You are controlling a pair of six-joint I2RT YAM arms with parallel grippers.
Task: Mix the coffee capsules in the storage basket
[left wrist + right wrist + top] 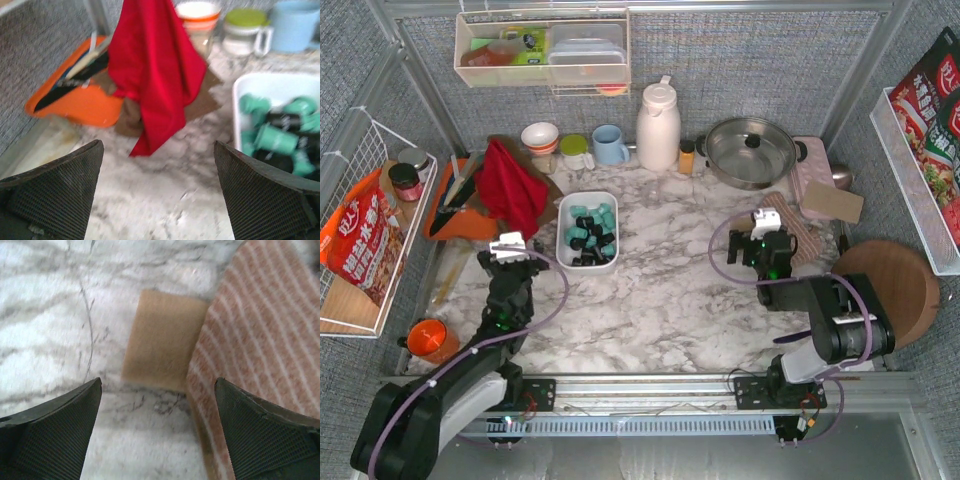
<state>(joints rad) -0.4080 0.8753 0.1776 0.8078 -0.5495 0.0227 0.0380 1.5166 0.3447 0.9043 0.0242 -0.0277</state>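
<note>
The white storage basket (563, 216) stands on the marble left of centre, holding teal and black coffee capsules (592, 232) jumbled together. My left gripper (507, 243) hovers just left of the basket, open and empty. In the left wrist view the basket (250, 80) and its capsules (277, 141) lie at the right edge, beyond the wide-apart fingers of the left gripper (158, 195). My right gripper (765, 222) is far to the right, open, with nothing in it. In the right wrist view the right gripper (158, 435) hangs over bare marble beside a striped cloth (265, 350).
A red cloth (512, 185) and an orange tray (455, 218) lie left of the basket. Behind it stand a blue mug (610, 145), a white thermos (658, 125) and a steel pot (752, 150). A round wooden board (890, 285) sits at the right, an orange cup (430, 340) near left.
</note>
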